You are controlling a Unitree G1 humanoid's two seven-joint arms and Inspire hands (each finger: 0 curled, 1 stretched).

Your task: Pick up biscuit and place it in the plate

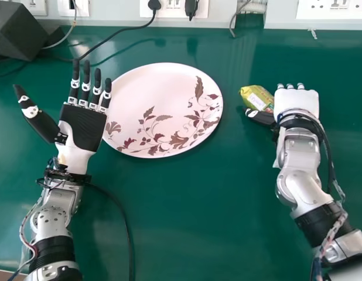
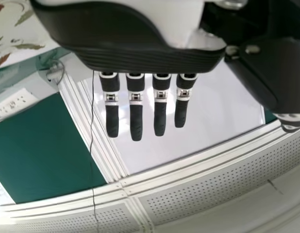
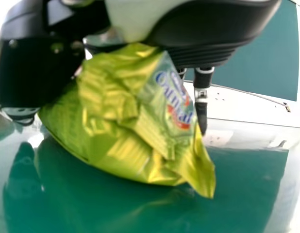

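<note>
Head view, near edge: thin black cable (image 1: 130, 246) curving over glossy dark-green table (image 1: 198, 234), beside robot's L arm. Next, L hand (image 1: 81, 126), black & white, palm up just beside plate's L edge; fingers straight, slightly apart, thumb spread wide, nothing held. Then round pinkish-white plate (image 1: 140, 88) w/ brown & maroon leaf pattern, approx. centre. Well to its R: R hand (image 1: 298, 102), white back showing. In R wrist view, what shows of its fingers is straight, thumb apart; the rest is behind the crinkled yellow-green foil biscuit packet (image 1: 255, 96), which sits btwn thumb & fingers, off the plate. Can't tell if they press on it. Far edge: black boxy object (image 1: 17, 29) at L, black plug cord (image 1: 119, 32), white wall sockets (image 1: 172, 8).
</note>
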